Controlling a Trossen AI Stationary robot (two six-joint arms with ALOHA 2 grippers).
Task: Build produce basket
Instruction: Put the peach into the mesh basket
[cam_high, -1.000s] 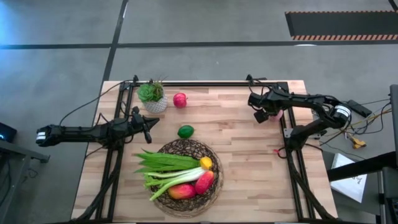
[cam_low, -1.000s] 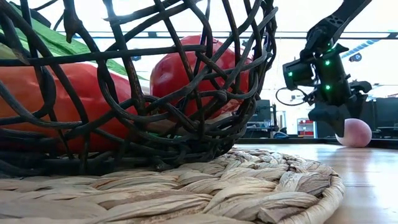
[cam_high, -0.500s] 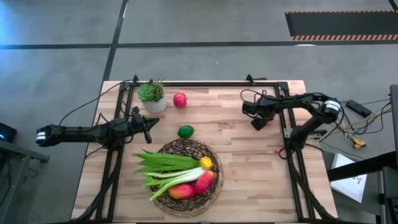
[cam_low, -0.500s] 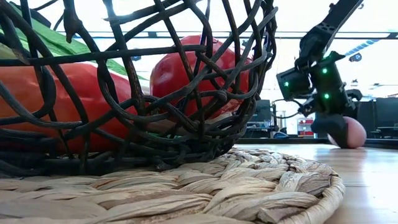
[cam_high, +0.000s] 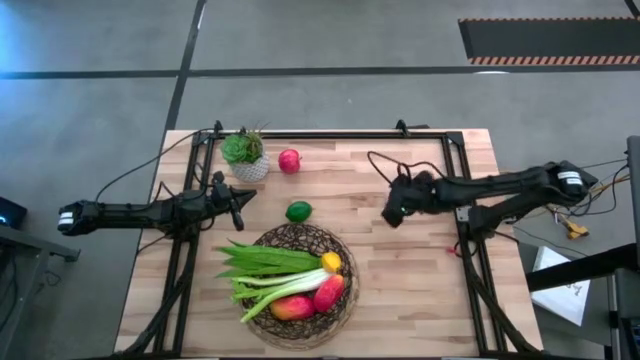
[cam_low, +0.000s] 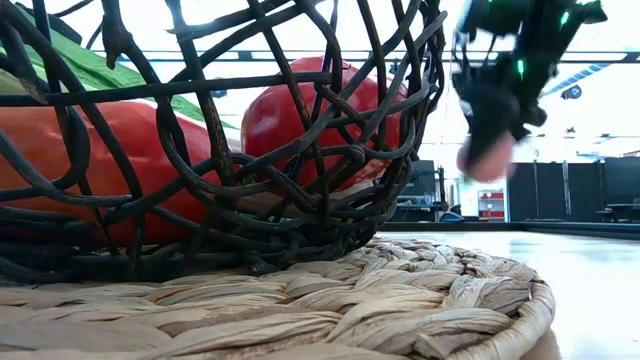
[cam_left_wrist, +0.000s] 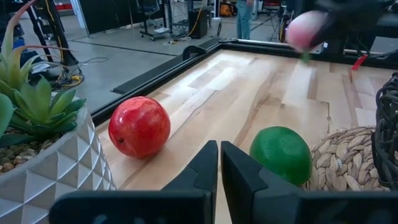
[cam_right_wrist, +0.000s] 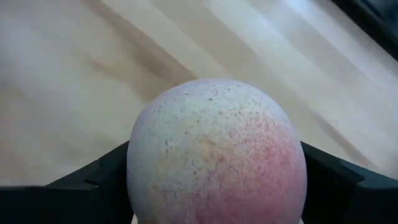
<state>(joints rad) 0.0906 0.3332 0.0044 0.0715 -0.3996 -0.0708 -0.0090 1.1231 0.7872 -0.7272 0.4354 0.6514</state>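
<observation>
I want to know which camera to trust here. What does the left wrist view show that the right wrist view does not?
Only the left wrist view shows the shut left gripper, the apple, the lime, the plant pot and the basket edge.

Only the right wrist view shows the right gripper closed around the peach close up, with its speckled skin.

Both show the peach and the wooden table.

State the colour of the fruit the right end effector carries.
Pale pink with red speckling: the peach, clearest in the right wrist view.
</observation>
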